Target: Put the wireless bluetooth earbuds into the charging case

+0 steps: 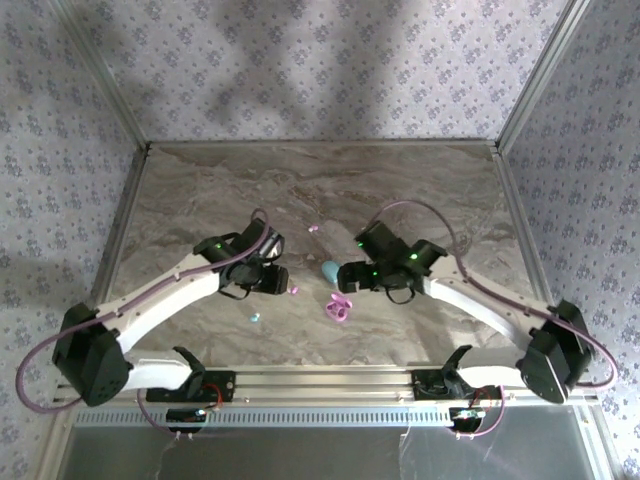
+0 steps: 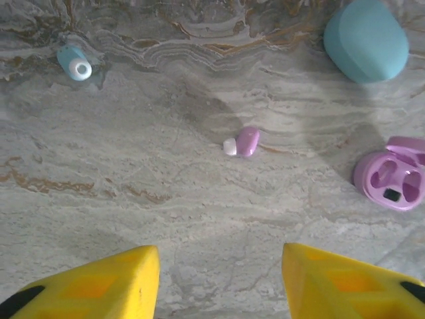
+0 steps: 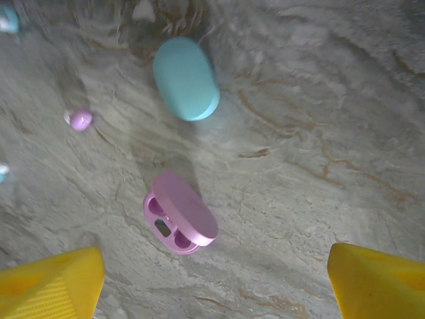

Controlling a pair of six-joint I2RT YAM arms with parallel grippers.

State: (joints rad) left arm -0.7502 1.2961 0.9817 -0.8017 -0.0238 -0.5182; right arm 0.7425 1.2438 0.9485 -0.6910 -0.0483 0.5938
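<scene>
Pink earbud [image 2: 242, 141] lies loose on the marble table [image 2: 133, 193], just ahead of the left gripper [image 2: 219, 259], whose fingers stand apart w/ nothing btwn them. Blue earbud [image 2: 74, 63] sits well apart from it. Right gripper [image 3: 216, 282] hangs spread wide & empty near the open pink case [image 3: 179, 212]; closed blue case [image 3: 186, 78] just beyond

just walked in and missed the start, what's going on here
Two robot arms are working on a marble table. The left tool, open, hovers facing a tiny glossy pink earbud lying loose. The right tool hangs open over the open pink oval plastic charging case, whose sockets look empty. Nothing is held yet.
</scene>
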